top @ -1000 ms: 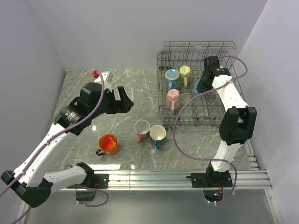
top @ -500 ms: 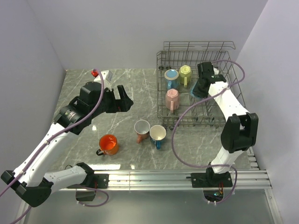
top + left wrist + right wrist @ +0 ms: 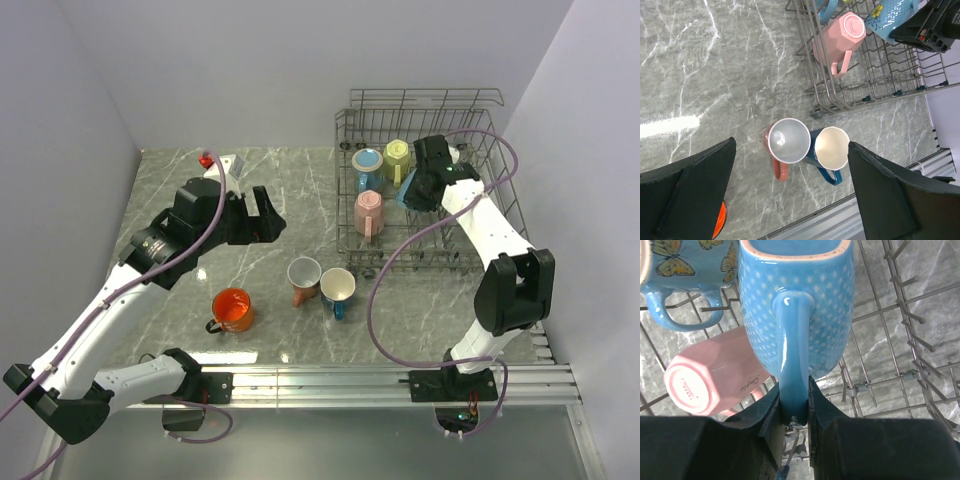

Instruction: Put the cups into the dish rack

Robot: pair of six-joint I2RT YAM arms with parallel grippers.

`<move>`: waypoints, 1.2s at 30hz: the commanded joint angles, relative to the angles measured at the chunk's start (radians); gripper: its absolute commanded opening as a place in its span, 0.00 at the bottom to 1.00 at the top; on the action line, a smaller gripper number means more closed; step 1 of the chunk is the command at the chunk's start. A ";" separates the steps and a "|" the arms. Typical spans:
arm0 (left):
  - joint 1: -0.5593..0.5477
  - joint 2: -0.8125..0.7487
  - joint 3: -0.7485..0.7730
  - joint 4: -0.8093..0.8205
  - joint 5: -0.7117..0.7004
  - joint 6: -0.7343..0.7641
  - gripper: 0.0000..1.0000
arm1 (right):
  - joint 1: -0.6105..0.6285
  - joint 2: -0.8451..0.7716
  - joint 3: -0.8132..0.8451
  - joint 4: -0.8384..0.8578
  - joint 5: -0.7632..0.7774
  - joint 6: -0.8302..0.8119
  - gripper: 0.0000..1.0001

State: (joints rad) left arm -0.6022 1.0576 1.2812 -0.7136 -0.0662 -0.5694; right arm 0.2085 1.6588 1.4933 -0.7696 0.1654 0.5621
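The grey wire dish rack [image 3: 470, 245] stands at the back right. A light blue butterfly cup [image 3: 368, 162], a yellow-green cup [image 3: 397, 158] and a pink cup [image 3: 369, 212] sit in its left part. My right gripper [image 3: 414, 187] is shut on the handle of a dotted light blue cup [image 3: 797, 300] and holds it over the rack tines, right of the pink cup [image 3: 705, 380]. A salmon cup [image 3: 303, 278], a dark blue cup [image 3: 338, 289] and an orange cup [image 3: 232, 309] stand on the table. My left gripper [image 3: 262, 215] is open and empty, high above the salmon cup [image 3: 788, 141].
A small red-and-white part of my left arm's wrist shows over the back left of the marble table. An aluminium rail [image 3: 400, 375] runs along the near edge. Purple cables hang off both arms; the right one [image 3: 375, 280] loops in front of the rack.
My right gripper has carried the dotted light blue cup leftward over the rack, toward the pink and yellow-green cups. The left arm has barely moved.
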 commanded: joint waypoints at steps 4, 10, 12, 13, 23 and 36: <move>-0.002 -0.034 -0.020 0.036 0.020 0.008 0.99 | 0.043 0.062 -0.034 0.072 -0.010 0.030 0.00; -0.004 -0.050 -0.031 0.019 0.016 0.005 0.98 | 0.094 0.136 -0.053 0.050 0.019 0.045 0.00; -0.002 -0.057 -0.036 0.014 0.009 0.003 0.99 | 0.109 0.133 -0.079 0.047 0.025 0.056 0.00; -0.002 -0.062 -0.039 0.011 0.006 0.002 0.98 | 0.109 0.128 -0.088 0.044 0.026 0.059 0.00; -0.004 -0.054 -0.089 0.005 0.020 0.003 0.98 | 0.146 0.058 -0.183 0.013 0.060 0.078 0.52; -0.004 0.093 -0.092 0.005 0.045 0.025 0.95 | 0.146 -0.163 -0.033 -0.171 0.134 0.068 0.66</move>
State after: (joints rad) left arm -0.6022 1.1118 1.1923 -0.7197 -0.0422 -0.5613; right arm 0.3557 1.5997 1.3869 -0.8722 0.2501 0.6308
